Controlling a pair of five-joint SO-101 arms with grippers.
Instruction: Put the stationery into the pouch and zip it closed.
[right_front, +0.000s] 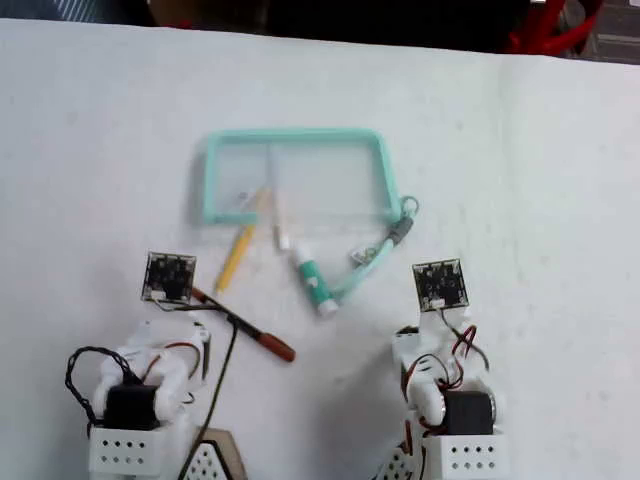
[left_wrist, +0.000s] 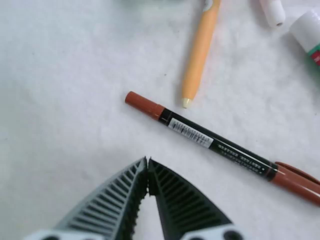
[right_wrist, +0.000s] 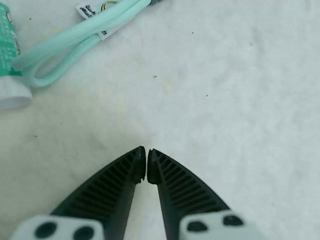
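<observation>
The left gripper (left_wrist: 148, 172) hangs over bare table with its jaws pressed together at the tips and nothing between them. Just beyond it lies a black marker (left_wrist: 215, 145) with brown ends, slanting across the white table (right_front: 90, 150). Beside the marker's cap is an orange pen (right_front: 238, 255). Its far end reaches the near left corner of the pouch (right_front: 290, 134), though whether it is inside or on top I cannot tell. The pouch is clear with a teal rim and lies flat in the middle of the table, beyond both arms. A small white stick (right_front: 281, 228) crosses its near edge. Next comes a green-and-white glue stick (right_front: 312, 282), touching a teal strap (right_front: 368, 262) that loops from the pouch's near right corner. The right gripper (right_wrist: 146, 162) is likewise closed tip to tip and empty, near the strap.
</observation>
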